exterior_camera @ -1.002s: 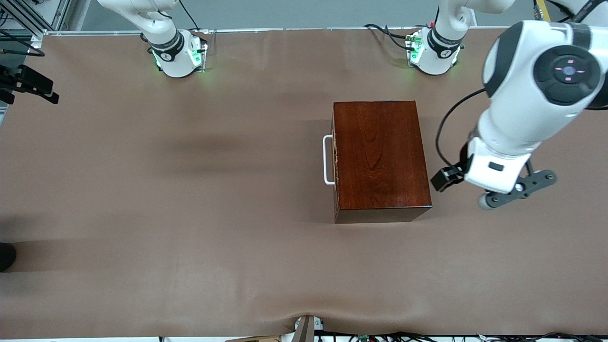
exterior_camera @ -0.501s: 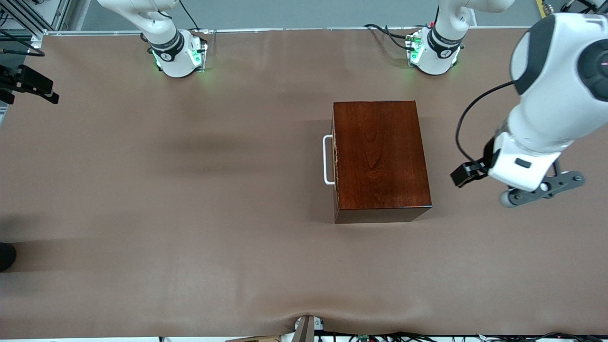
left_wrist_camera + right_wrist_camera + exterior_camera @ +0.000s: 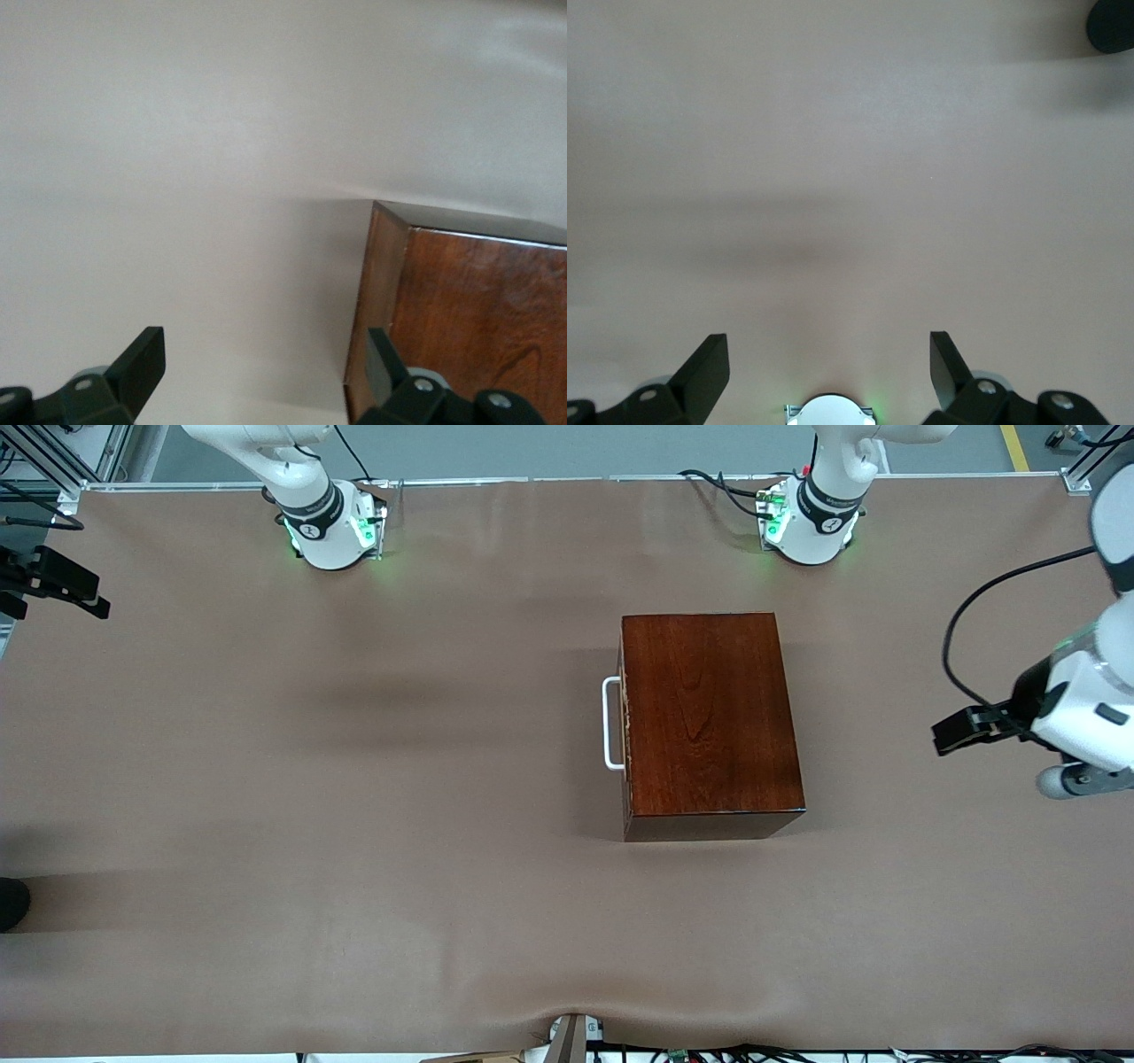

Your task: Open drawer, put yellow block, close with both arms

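Observation:
The dark reddish-brown wooden box [image 3: 709, 717] stands mid-table with its drawer shut; the white bar handle [image 3: 611, 722] faces the right arm's end. A corner of the box shows in the left wrist view [image 3: 469, 319]. The yellow block is out of view. My left gripper [image 3: 263, 350] is open and empty, over bare table beside the box toward the left arm's end, well apart from it; its hand [image 3: 1076, 717] shows at the edge of the front view. My right gripper [image 3: 826, 350] is open and empty, over bare table in front of its own base [image 3: 830, 410].
Brown cloth covers the table [image 3: 354, 824]. Both green-lit bases [image 3: 332, 527] [image 3: 806, 522] stand along the edge farthest from the front camera. A dark round object [image 3: 11, 903] sits at the right arm's end of the table, also in the right wrist view [image 3: 1112, 22].
My left arm has swung away from the box toward the left arm's end of the table. The box and its shut drawer have not moved.

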### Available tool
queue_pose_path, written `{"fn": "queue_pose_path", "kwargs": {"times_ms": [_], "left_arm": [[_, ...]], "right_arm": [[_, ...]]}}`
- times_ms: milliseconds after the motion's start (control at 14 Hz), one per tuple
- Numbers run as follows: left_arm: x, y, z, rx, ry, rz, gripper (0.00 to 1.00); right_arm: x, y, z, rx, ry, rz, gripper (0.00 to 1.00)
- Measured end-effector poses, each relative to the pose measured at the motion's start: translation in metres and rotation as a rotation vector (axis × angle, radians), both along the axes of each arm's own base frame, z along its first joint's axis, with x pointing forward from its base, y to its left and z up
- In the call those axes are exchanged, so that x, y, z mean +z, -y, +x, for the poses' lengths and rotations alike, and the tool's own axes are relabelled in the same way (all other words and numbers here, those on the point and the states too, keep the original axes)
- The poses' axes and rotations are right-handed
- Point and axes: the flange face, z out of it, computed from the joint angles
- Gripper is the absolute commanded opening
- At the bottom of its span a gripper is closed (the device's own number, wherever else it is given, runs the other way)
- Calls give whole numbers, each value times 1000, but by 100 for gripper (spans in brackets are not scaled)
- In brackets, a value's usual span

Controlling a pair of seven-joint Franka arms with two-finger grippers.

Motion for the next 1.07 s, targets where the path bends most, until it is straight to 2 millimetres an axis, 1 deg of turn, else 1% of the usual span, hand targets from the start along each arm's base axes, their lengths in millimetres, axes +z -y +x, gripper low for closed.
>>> {"fn": "queue_pose_path", "kwargs": {"times_ms": [286,501,716,1074], "left_arm": [[1,-21,-3,-36,-10,-4,100],[7,-25,-11,-39,-11,-8,100],[15,-27,-23,-39,-12,-16,100],[30,-33,-52,-38,-14,-30,100]], "right_arm": [[0,0,0,0,0,0,100],[0,0,0,0,0,0,100],[0,0,0,0,0,0,100],[0,0,0,0,0,0,100]]}}
